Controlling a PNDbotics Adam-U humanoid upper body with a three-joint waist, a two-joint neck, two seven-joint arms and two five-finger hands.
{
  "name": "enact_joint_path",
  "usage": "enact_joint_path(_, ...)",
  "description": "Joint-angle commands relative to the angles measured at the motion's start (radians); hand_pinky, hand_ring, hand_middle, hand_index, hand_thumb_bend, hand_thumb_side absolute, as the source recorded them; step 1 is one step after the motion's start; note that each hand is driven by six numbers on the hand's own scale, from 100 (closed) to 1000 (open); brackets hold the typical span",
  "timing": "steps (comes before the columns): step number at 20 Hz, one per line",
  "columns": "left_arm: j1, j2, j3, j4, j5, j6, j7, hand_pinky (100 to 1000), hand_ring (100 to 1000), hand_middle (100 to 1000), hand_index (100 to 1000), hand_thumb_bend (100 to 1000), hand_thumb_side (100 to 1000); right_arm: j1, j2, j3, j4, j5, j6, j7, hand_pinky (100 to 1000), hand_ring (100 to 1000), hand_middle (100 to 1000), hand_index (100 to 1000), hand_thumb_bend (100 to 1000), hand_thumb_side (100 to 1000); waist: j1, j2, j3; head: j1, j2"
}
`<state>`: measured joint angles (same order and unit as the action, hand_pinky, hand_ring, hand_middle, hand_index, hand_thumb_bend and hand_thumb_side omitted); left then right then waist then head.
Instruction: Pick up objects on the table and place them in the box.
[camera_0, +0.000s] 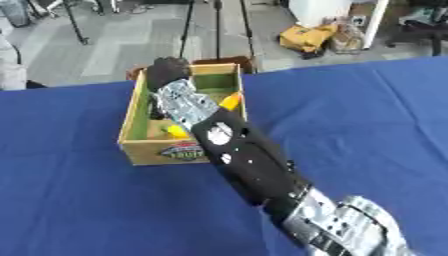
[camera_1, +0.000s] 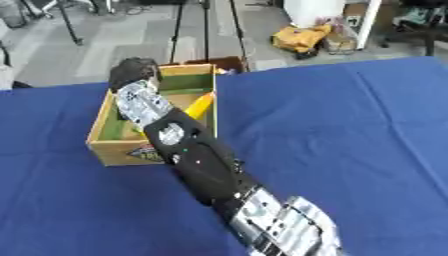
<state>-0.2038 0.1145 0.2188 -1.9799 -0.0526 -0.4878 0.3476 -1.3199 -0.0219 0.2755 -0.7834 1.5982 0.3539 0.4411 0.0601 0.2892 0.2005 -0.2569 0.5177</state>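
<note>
Box (camera_0: 136, 117): small wooden crate, green inside, label on the near wall, sitting on the blue table (camera_0: 367, 115) toward its far edge, left of centre. Inside, a yellow-orange object (camera_0: 230, 101) leans against the right wall, and another yellow bit (camera_0: 176, 131) lies near the front; shapes too unclear to name. No loose objects visible elsewhere on the cloth, so the picking looks mostly done, judging from this alone.

Right robot hand (camera_1: 131, 70) reaches in from the lower right; the forearm crosses the box's near wall and the hand sits over the far-left corner of the box. It reads as a dark rounded lump. Whether the fingers are spread, curled or pinching something cannot be told, and nothing held shows. Left robot hand not in either view.

Handling judgement: the yellow pieces look like small, light, rigid plastic items, probably smooth and a bit slippery; best taken across the narrow middle with thumb against fingers, not by an end. Not fragile by the look of them. The box looks light too, so the forearm brushing the near wall could nudge it on the cloth. The cloth is soft and may bunch under a sliding object.

Floor behind the table has stands and a yellow bag (camera_0: 306, 37), off-task.
</note>
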Motion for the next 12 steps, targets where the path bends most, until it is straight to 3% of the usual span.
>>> enact_joint_path(1,-0.010,0.017,-0.002,-0.020,0.003,-0.002,-0.006,276,639,667,749,100,849,-0.024,-0.036,0.012,-0.045,-0.029,-0.011,-0.003,602,758,649,583,100,408,0.003,-0.016,0.002,-0.002,-0.011)
enact_joint_path(2,-0.010,0.017,-0.002,-0.020,0.003,-0.002,-0.007,276,639,667,749,100,858,-0.022,-0.044,0.016,-0.051,-0.040,-0.011,-0.002,601,758,644,583,100,455,0.003,-0.016,0.002,-0.001,-0.012)
enact_joint_path(9,-0.007,0.016,-0.002,-0.020,0.003,-0.001,-0.010,274,639,668,749,100,858,-0.013,-0.061,0.029,-0.076,-0.088,0.002,-0.012,599,764,618,590,100,448,0.006,-0.015,-0.001,-0.001,-0.011)
enact_joint_path(12,-0.006,0.014,-0.003,-0.020,0.003,0.001,-0.012,274,641,669,750,100,862,-0.008,-0.070,0.027,-0.103,-0.105,0.011,-0.018,627,798,627,663,100,434,0.008,-0.016,-0.004,0.000,-0.010)
